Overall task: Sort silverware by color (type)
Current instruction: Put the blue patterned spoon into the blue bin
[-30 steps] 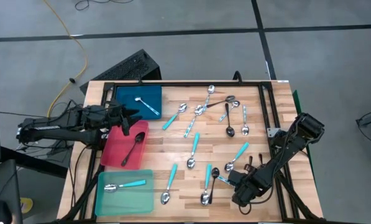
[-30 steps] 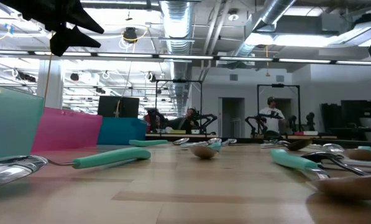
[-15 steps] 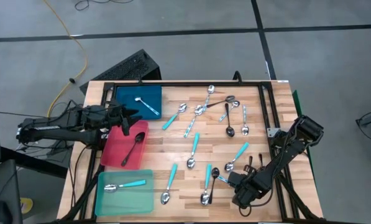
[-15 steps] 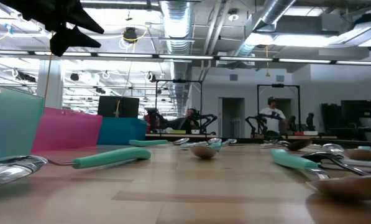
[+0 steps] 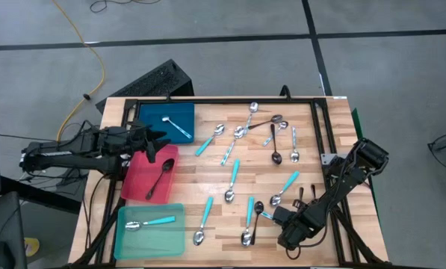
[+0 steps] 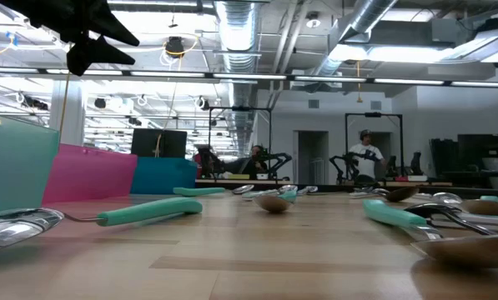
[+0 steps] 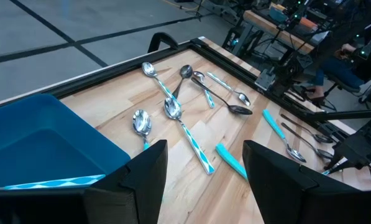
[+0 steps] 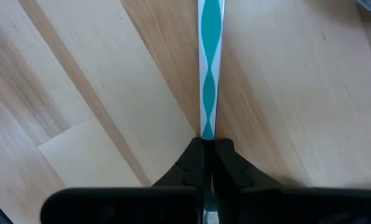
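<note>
Turquoise-and-white patterned handle is what the right tool (image 8: pixel 205 149) has pinched: in its wrist view the two dark fingers are closed tight on the end of a spoon handle (image 8: pixel 209 68) lying flat on the wooden table (image 5: pixel 327 149). From above, that tool (image 5: pixel 276 217) sits low at the table's near right corner, just beside a black spoon (image 5: pixel 257 211) and a turquoise-handled spoon (image 5: pixel 248 222).

Rest of the silverware (image 5: pixel 256 142) is scattered across the middle and far side of the table. One turquoise-handled spoon is in the teal tray (image 5: pixel 149 229), a black one in the red tray (image 5: pixel 152 178), and a patterned one in the blue tray (image 5: pixel 167 120).

Left tool (image 7: pixel 204 165) hovers over the blue tray's edge, fingers spread wide, holding nothing.
</note>
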You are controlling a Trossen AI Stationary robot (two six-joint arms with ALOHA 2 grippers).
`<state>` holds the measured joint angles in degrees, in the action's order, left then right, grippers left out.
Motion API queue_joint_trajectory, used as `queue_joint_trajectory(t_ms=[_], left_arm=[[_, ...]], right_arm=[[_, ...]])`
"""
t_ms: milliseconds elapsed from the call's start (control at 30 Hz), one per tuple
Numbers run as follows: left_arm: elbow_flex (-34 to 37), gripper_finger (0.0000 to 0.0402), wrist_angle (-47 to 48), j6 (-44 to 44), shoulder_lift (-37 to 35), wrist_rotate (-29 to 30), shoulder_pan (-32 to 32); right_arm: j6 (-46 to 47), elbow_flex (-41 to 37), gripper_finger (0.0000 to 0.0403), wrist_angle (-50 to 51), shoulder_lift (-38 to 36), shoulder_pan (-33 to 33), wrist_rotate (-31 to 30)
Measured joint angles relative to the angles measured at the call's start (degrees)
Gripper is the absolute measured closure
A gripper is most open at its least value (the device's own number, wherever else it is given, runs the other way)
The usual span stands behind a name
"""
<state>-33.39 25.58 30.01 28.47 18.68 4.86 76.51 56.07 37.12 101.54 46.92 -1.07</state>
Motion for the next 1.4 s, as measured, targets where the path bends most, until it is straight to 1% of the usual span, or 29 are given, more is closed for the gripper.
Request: queue_joint_trajectory(t_ms=[367, 667, 867, 1233, 1400], left_arm=[[0.00, 0.0207, 0.70, -0.43, 0.02, 0.41, 0.00], [0.00, 0.0207, 0.74, -0.45, 0.02, 0.41, 0.00], [0.00, 0.0207, 0.76, -0.45, 0.00, 0.39, 0.00], [0.00, 0.0207, 0.76, -0.43, 0.00, 0.31, 0.00], [0.00, 0.0207, 0.76, -0.43, 0.00, 0.26, 0.00]], right_arm=[[0.61, 1.93, 0.0371, 1.58, -0.13, -0.95, 0.11], [0.25, 5.08, 0.0370, 3.43, 0.03, -0.96, -0.09], [-0.05, 6.86, 0.0370, 6.39, -0.02, -1.46, -0.14], [-3.69, 7.56, 0.0370, 11.10, -0.15, -5.49, 1.19], [-7.83, 7.56, 0.0370, 11.71, -0.22, -8.12, 2.12]])
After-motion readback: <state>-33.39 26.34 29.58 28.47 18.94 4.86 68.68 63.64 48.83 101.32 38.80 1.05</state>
